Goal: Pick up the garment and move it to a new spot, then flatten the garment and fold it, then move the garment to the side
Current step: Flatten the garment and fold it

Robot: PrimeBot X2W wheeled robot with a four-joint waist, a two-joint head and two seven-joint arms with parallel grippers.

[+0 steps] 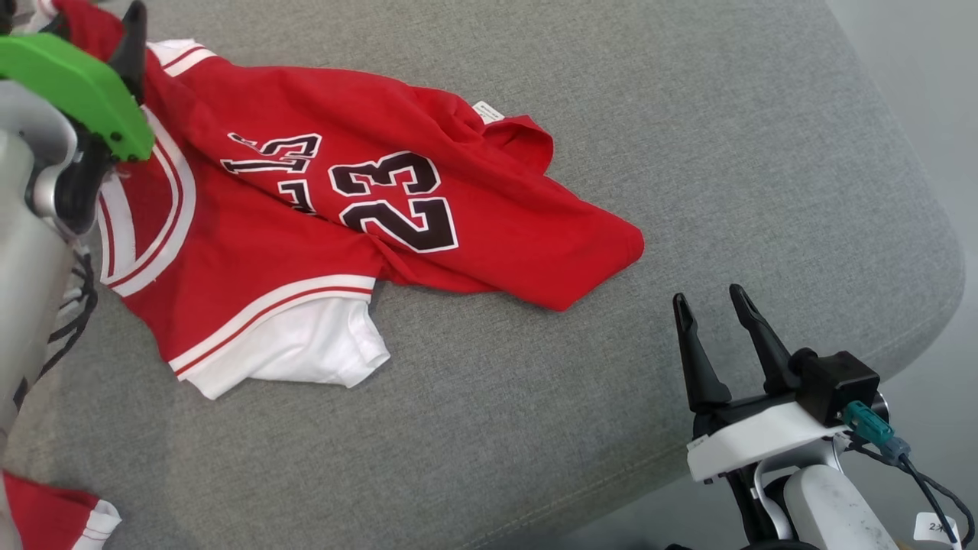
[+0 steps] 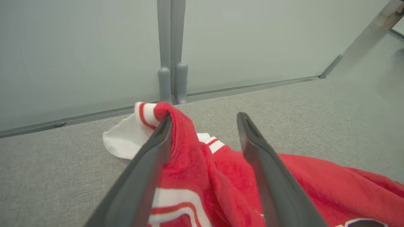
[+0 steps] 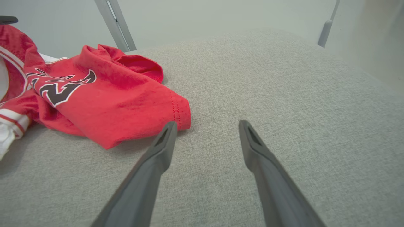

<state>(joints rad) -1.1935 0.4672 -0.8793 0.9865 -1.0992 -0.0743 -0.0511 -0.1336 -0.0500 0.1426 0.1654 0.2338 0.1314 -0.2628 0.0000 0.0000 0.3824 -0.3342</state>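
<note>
The garment (image 1: 321, 206) is a red jersey with white sleeves and a black "23", lying rumpled on the left half of a grey padded surface (image 1: 611, 114). My left gripper (image 2: 205, 117) is at the jersey's far left end and stands open. A raised fold of red cloth (image 2: 183, 138) leans against its left finger (image 2: 151, 151) and lies between the jaws. In the head view the green cover (image 1: 76, 84) of that wrist sits over the jersey's collar end. My right gripper (image 1: 709, 299) is open with nothing in it, just right of the jersey's hem corner (image 3: 176, 110).
The padded surface curves off at its right and front edges (image 1: 901, 336), with floor beyond. Pale wall panels and a grey post (image 2: 172, 63) stand behind it. Another red-and-white piece of cloth (image 1: 53, 512) shows at the lower left corner.
</note>
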